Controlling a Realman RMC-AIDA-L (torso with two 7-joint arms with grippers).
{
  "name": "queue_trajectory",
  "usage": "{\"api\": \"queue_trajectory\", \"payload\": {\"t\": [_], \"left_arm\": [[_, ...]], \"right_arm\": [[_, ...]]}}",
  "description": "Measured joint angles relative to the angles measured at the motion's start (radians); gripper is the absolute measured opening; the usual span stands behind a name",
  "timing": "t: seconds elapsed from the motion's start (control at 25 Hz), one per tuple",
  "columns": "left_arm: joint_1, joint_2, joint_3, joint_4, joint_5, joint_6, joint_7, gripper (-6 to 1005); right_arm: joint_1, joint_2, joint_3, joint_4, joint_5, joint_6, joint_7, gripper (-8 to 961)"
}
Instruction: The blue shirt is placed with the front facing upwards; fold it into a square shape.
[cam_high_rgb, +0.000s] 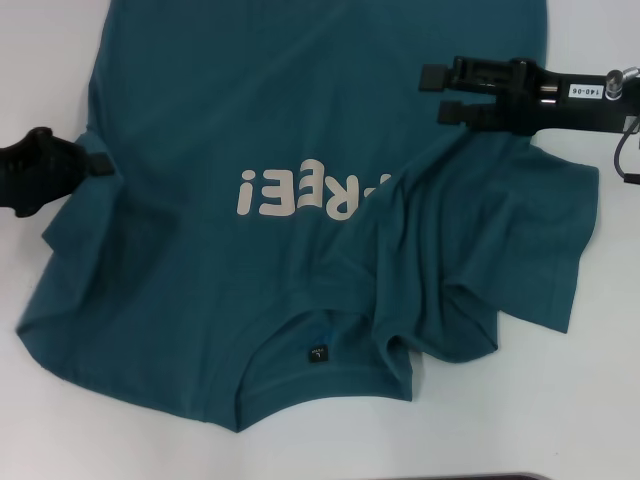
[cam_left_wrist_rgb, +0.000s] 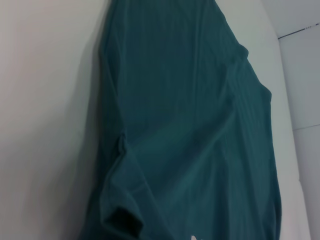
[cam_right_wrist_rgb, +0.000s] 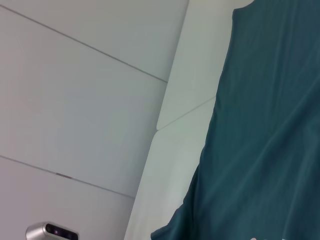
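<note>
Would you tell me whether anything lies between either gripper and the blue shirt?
Nothing visible does. The right gripper hovers over the blue shirt near its folded-in sleeve, and the left gripper sits at the shirt's left edge. Only the white table surrounds the cloth.

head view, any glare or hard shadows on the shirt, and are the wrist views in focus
Head view: even light, no glare on the blue shirt; soft shadows only in the folds, and the letters read crisply. Left wrist view: dimmer, fabric soft and slightly blurred, a faint shadow along the shirt's edge on the table. Right wrist view: bright, cloth soft-edged.
</note>
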Motion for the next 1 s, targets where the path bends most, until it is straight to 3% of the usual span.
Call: {"api": "queue_trajectory", "payload": {"t": [0.56,0.76,1.0], "left_arm": [[-0.036,-0.01,0.053,0.065,-0.003,-0.091,-0.002,83],[-0.057,0.005,0.064,0.086,-0.005,-0.088,0.035,91],[-0.061,0.0,0.101,0.029,-0.008,-0.05,0.077,130]], "right_arm": [[-0.003,-0.001,0.0,0.002,0.004,-0.002,0.0,902],[-0.004,-0.001,0.0,0.002,0.004,-0.003,0.0,901],[-0.004,-0.004,0.0,0.002,0.004,0.0,0.001,900]]}}
